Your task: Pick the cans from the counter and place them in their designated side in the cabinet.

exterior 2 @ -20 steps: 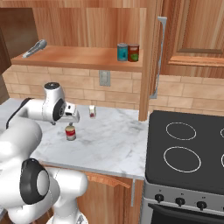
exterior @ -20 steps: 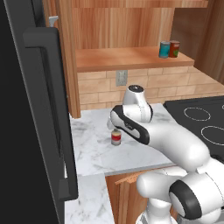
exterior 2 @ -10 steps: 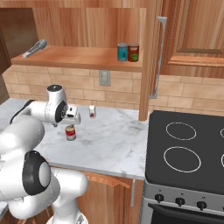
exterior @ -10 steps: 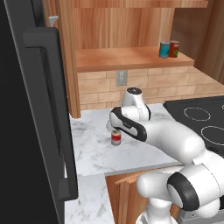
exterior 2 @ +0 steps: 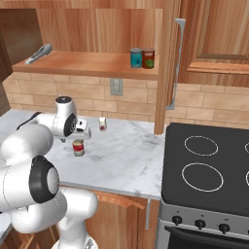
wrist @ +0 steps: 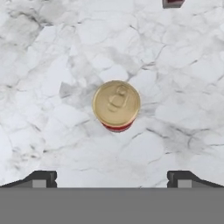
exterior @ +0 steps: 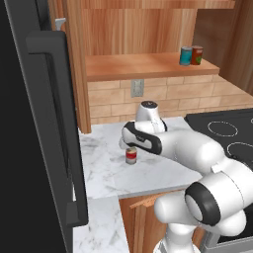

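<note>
Dark claw (wrist: 112,177) fingertips (wrist: 41,178) stand wide apart at the lower edge of the hand view, gripping nothing, with the claw poised above the counter, off to one side of a red can with a tan band (wrist: 116,106), whose gold-toned lid with pull tab faces the camera. This can (exterior: 131,155) stands upright on the white marble counter (exterior: 163,173), apart from the claw. A small white container with a red mark (exterior 2: 102,123) stands farther back on the counter, near the brick wall. On the cabinet (exterior 2: 87,64) shelf above, a teal can (exterior 2: 135,58) and a dark red can (exterior 2: 148,58) stand side by side at the right end; a grey utensil (exterior 2: 38,54) lies at the left end. A black stovetop (exterior 2: 209,165) adjoins the counter.
</note>
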